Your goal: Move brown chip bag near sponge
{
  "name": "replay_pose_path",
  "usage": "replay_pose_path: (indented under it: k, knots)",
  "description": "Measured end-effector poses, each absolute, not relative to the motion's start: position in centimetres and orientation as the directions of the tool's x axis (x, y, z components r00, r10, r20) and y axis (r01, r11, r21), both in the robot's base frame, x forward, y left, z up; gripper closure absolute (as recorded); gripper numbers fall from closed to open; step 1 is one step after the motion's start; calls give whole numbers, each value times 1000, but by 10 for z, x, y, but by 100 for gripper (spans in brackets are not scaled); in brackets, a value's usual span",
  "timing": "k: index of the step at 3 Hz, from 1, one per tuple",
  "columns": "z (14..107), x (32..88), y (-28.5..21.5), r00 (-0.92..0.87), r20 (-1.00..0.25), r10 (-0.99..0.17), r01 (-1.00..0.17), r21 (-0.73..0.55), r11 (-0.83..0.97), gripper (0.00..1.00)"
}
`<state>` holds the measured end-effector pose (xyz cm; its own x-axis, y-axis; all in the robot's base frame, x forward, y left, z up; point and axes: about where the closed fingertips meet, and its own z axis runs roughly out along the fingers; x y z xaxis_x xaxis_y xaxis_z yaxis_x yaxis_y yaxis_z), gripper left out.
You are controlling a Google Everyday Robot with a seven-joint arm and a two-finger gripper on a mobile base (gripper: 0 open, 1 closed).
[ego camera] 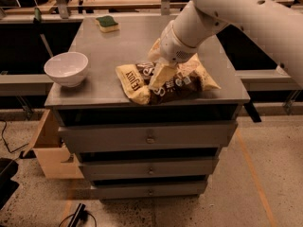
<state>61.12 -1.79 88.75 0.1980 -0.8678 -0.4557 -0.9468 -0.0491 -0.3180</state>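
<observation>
The brown chip bag (pixel 182 82) lies flat near the front edge of the grey cabinet top (pixel 123 46), with its dark middle and pale yellow ends showing. My gripper (pixel 157 65) is down on the bag's left-middle part, open, with one pale finger (pixel 161 77) in front of the bag and the other behind it. The sponge (pixel 107 23), green on top and yellow below, sits at the far back left of the top, well away from the bag.
A white bowl (pixel 66 68) stands at the front left of the top. My arm (pixel 236 18) crosses the right back part and hides what is behind it. The cabinet has drawers (pixel 150 137) below. A wooden box (pixel 47 150) stands on the floor at the left.
</observation>
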Motion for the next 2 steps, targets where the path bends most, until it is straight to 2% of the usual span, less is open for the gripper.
replay_pose_path:
  k: [2]
  knots:
    - [870,611,-5,184,-436,-881,-956,-289,-57,88]
